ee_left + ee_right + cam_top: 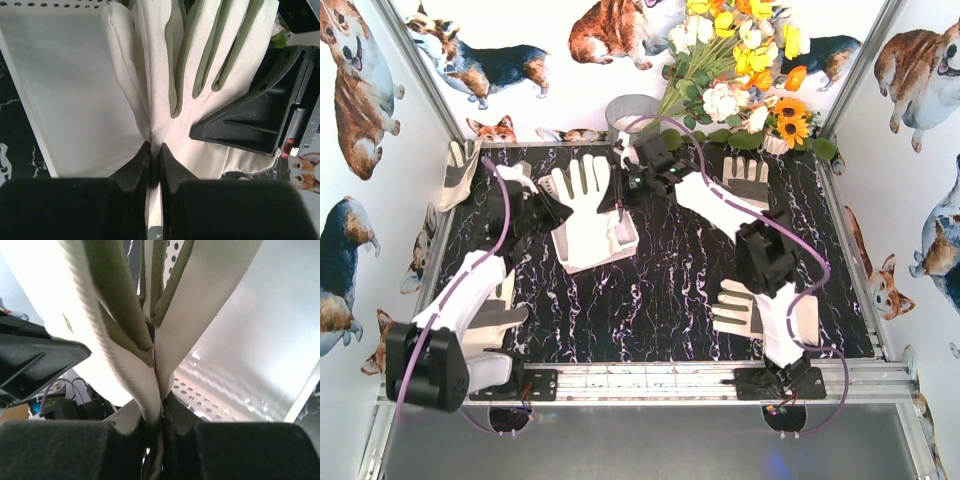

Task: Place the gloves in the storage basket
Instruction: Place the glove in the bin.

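No text, label or number can be read anywhere.

glove over basket, bucket behind

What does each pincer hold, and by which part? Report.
One glove: left pincer pinches it at the thumb's base, right pincer a fold of its opposite edge.

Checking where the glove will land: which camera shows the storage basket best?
Top external: it alone shows the outline of the storage basket, with the glove spread over it. The left wrist view catches only part of the smooth white floor, a side edge and some holes; the right wrist view, part of the smooth bottom and perforated walls.
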